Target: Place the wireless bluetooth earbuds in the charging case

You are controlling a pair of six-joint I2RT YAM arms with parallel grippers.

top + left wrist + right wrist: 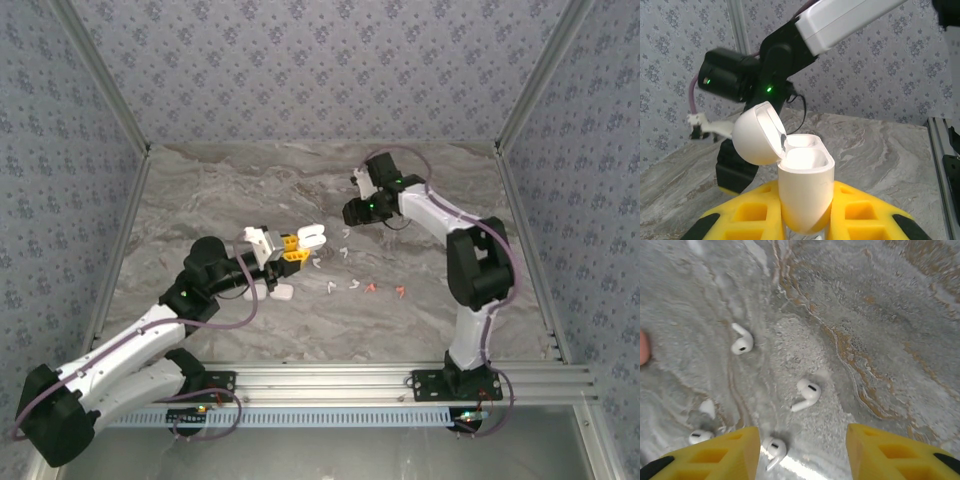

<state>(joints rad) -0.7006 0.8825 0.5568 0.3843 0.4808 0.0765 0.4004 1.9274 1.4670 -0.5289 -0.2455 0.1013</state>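
Observation:
My left gripper point(292, 246) point(805, 220) is shut on a white charging case point(311, 237) point(805, 185), held upright above the table with its lid point(757, 132) flipped open and its wells showing no earbud. My right gripper point(350, 218) point(802, 440) hangs low over the table, open, with nothing between its yellow fingers point(715, 455). One white earbud point(806, 394) lies on the table just ahead of the gap. Another earbud point(774, 450) lies beside the left finger. More white earbuds point(343, 250) point(741, 342) are scattered nearby, and two orange-red earbuds point(372, 287) lie nearer the arms.
A second white case point(281, 292) lies on the marble table point(220, 190) beside the left arm. The right arm's black wrist point(730, 75) hangs just beyond the held case. Wallpapered walls close in the table on three sides, and an aluminium rail point(330, 380) runs along the near edge.

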